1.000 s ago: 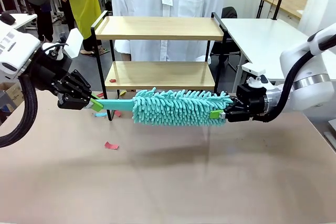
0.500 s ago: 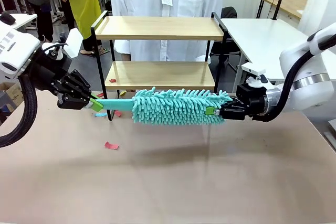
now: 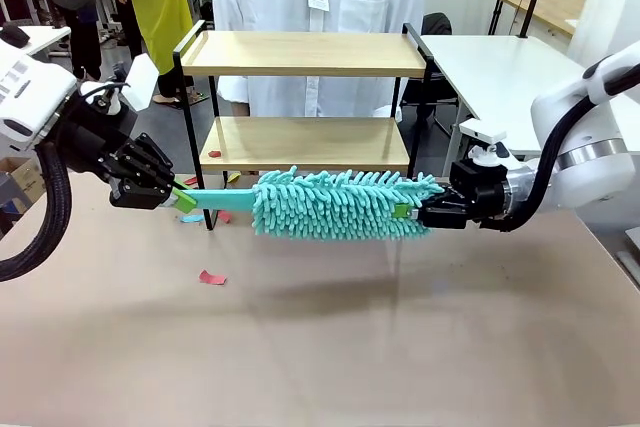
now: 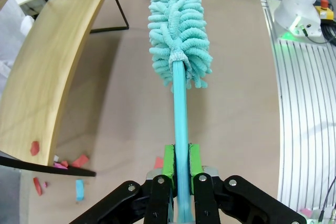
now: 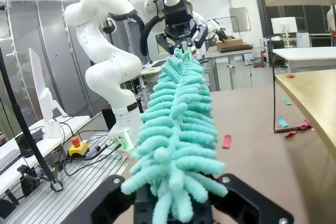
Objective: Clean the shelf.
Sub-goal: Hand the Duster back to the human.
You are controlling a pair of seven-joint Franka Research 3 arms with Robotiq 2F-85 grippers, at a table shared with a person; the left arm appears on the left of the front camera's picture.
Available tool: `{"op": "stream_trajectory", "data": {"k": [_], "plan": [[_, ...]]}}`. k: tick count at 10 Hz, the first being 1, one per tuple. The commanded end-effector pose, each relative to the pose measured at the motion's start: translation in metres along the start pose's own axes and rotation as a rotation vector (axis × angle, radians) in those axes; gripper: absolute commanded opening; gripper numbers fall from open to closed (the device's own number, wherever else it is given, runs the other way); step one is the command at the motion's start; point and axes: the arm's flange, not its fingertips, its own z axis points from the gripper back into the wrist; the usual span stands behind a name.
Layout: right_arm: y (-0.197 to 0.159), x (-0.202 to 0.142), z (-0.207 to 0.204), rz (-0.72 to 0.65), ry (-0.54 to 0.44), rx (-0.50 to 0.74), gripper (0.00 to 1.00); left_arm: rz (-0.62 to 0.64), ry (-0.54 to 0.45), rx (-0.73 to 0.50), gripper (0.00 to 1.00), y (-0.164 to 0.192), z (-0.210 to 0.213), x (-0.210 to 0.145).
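Note:
The shelf, two light wooden boards in a black frame, stands at the table's far side. In front of it a teal fluffy duster hangs level above the table. My left gripper is shut on its thin teal handle, green pads pressed against both sides. My right gripper is shut on the duster's fluffy far tip. In the right wrist view the fluff hides the fingertips of the right gripper. A red scrap lies on the lower board.
Red, pink and blue paper scraps lie on the beige table by the shelf's left foot, and one red scrap lies nearer me. A person in a white coat stands behind the shelf. A white table stands at the right.
My right gripper has its fingers closed on the duster's tip. The left gripper and the duster have stayed in place.

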Motion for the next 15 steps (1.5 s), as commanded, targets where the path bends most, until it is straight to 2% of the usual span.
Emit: {"op": "stream_trajectory", "data": {"k": [1, 2, 3, 4, 5, 6, 9, 12, 15], "plan": [[0.001, -0.001, 0.0, -0.003, -0.004, -0.013, 0.0, -0.009, -0.036, -0.002, 0.13, 0.002, -0.001, 0.002], [0.001, -0.001, 0.0, -0.003, -0.004, -0.013, 0.0, 0.0, 0.0, 0.0, 0.7, 0.0, 0.0, 0.0], [0.001, -0.001, 0.0, -0.003, -0.004, -0.013, 0.0, -0.005, -0.036, -0.008, 0.7, 0.0, 0.002, 0.0], [0.001, -0.001, 0.0, -0.003, -0.004, -0.013, 0.0, -0.011, -0.043, -0.016, 1.0, -0.001, 0.003, -0.001], [0.001, -0.001, 0.0, -0.003, -0.004, -0.013, 0.0, -0.017, -0.072, -0.022, 0.74, -0.004, 0.006, 0.0], [0.001, -0.001, 0.0, -0.003, -0.004, -0.013, 0.0, -0.034, -0.137, -0.028, 1.0, -0.007, 0.015, 0.0], [0.001, -0.001, 0.0, -0.003, -0.004, -0.013, 0.0, -0.019, -0.304, 0.044, 1.0, -0.019, 0.058, -0.028], [0.001, -0.001, 0.0, -0.003, -0.004, -0.013, 0.0, -0.04, -0.348, 0.089, 1.0, -0.034, 0.102, -0.07], [0.001, -0.001, 0.0, -0.003, -0.004, -0.013, 0.0, -0.019, -0.4, 0.111, 1.0, -0.042, 0.12, -0.097]]}}
